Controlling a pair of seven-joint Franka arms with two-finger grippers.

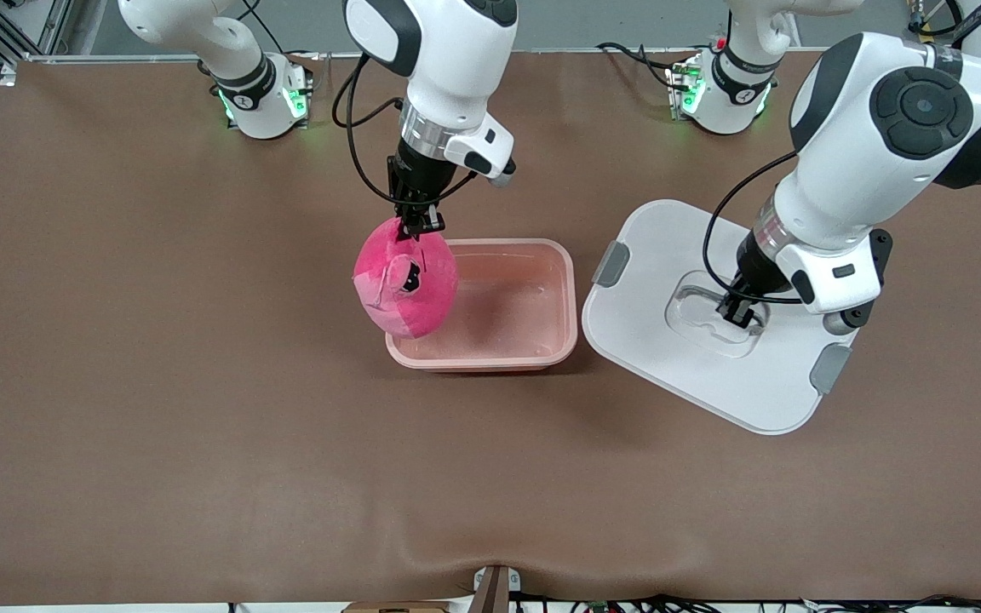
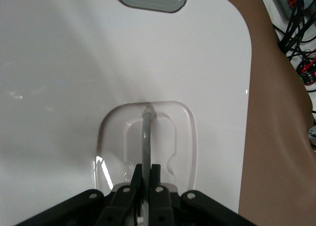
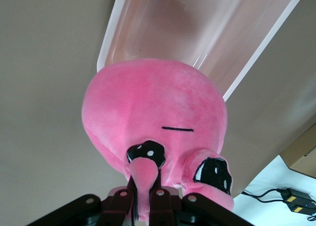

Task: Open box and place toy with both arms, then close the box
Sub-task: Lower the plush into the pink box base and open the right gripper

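Right gripper (image 1: 421, 223) is pinched closed on a small ear flap of the rounded hot-pink plush toy (image 1: 405, 277), which hangs over the open pale pink plastic tub (image 1: 533, 294) at its end toward the right arm; it looks light and soft, so it will likely sag and swing (the flap seems the best hold). Left gripper (image 1: 736, 312) is clamped on the thin grey handle (image 2: 146, 142) recessed in the white lid with grey side clips (image 1: 669, 255), stiff and probably slick, held up in the air beside the tub toward the left arm's end. Brown mat-covered table (image 1: 158, 383), cables along its edges.
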